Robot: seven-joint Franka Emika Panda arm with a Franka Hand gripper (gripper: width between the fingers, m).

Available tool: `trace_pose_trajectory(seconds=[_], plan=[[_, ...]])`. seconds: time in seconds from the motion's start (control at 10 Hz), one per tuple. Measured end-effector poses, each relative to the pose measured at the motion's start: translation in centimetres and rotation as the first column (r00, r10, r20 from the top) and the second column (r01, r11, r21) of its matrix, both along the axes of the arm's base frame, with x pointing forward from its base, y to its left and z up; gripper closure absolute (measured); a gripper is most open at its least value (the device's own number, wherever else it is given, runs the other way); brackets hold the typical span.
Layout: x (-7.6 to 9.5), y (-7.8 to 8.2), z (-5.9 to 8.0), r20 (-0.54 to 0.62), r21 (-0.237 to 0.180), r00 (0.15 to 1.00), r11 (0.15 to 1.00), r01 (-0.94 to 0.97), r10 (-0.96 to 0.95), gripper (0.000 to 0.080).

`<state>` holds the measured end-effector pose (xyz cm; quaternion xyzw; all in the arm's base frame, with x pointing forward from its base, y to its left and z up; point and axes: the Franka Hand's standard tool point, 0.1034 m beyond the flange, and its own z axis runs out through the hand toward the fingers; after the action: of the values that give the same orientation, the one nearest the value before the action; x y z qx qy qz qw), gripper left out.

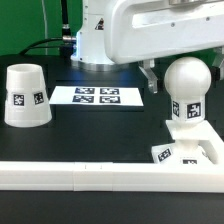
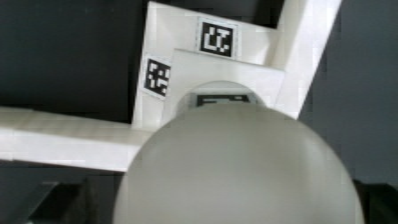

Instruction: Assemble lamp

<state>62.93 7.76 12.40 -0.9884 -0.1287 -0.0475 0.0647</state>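
Black tabletop (image 1: 100,130), green wall (image 1: 25,25) behind: bulb (image 1: 187,85) upright on square base (image 1: 205,150) by white rail (image 1: 60,172), on the exterior view's right of marker board (image 1: 97,96), shade (image 1: 26,96) on its left, gripper (image 1: 182,78) spread wide, straddling bulb head.

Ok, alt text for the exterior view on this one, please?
A round-headed bulb stands upright on the square base at the exterior view's right, the gripper open with fingers either side of its head. The conical shade sits wide end down at the view's left, the marker board behind, a long white rail across the front.
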Motion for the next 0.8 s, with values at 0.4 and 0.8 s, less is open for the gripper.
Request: trace_pose_trajectory(seconds=[0.4, 0.8], plan=[[-0.12, 0.22, -0.02, 0.031, -0.080, 0.912, 0.910, -0.406, 0.410, 0.0101], [-0.20, 0.44, -0.14, 0.028, -0.133, 0.735, 0.731, -0.669, 0.678, 0.0101]])
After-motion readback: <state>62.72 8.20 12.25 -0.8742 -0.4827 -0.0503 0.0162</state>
